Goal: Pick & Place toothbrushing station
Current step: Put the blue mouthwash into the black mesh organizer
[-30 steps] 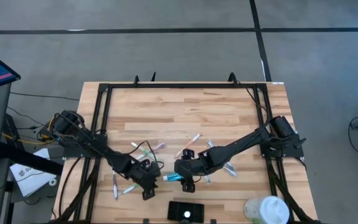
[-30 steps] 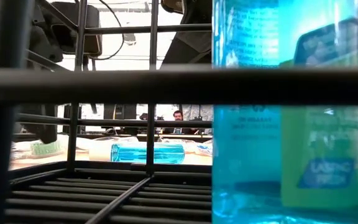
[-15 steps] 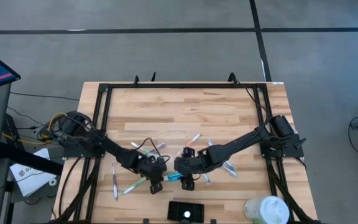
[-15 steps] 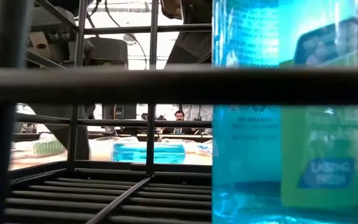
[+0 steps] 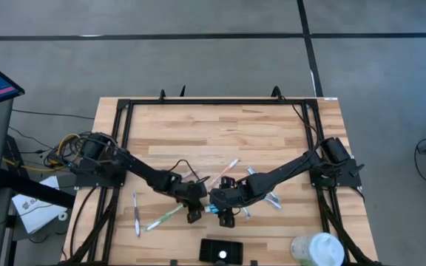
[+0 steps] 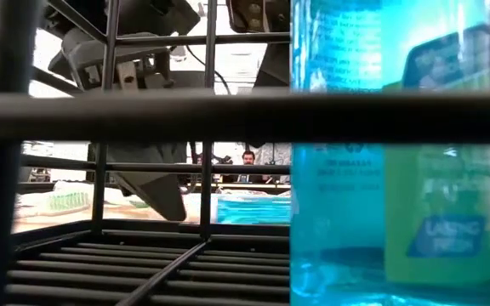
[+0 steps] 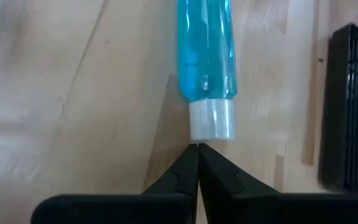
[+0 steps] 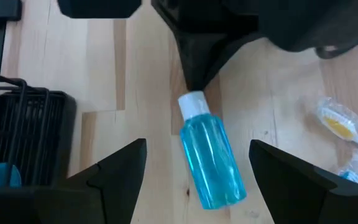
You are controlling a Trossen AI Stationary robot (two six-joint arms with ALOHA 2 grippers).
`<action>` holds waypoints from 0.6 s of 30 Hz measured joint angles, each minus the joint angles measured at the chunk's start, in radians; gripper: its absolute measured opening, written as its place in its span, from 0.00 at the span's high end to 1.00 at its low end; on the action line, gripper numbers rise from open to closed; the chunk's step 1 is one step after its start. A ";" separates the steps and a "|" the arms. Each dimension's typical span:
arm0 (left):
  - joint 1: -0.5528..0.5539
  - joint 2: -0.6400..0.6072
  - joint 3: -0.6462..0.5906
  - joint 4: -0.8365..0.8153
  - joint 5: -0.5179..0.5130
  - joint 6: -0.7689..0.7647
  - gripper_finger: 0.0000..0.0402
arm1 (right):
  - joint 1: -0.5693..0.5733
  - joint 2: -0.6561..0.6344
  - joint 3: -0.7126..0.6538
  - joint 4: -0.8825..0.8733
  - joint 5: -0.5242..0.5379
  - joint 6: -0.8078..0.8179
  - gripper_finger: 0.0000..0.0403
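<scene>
Black rectangular wire-mesh toothbrushing station (image 5: 220, 250): lower centre of the high view, one blue bottle already inside. Second clear blue bottle with white cap (image 8: 210, 159) lay on the wooden table (image 5: 198, 133), unplaced. Left pincer (image 7: 197, 163) pinched together at its cap; right pincer (image 8: 194, 165) spread wide over it. Wrapped toothbrushes (image 5: 228, 167) remained scattered.

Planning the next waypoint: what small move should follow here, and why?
Probably lower the right claw and close it on the blue bottle: its fingers are open either side of the bottle lying on the table, while the shut left claw touches the white cap.
</scene>
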 joint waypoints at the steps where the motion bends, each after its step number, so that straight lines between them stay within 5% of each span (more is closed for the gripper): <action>1: 0.004 0.001 0.000 0.010 -0.001 0.000 0.98 | 0.000 0.000 0.000 0.000 -0.008 0.000 0.31; 18: -0.005 -0.007 0.042 0.010 0.000 0.004 0.98 | -0.017 0.000 0.000 -0.165 -0.049 0.038 0.31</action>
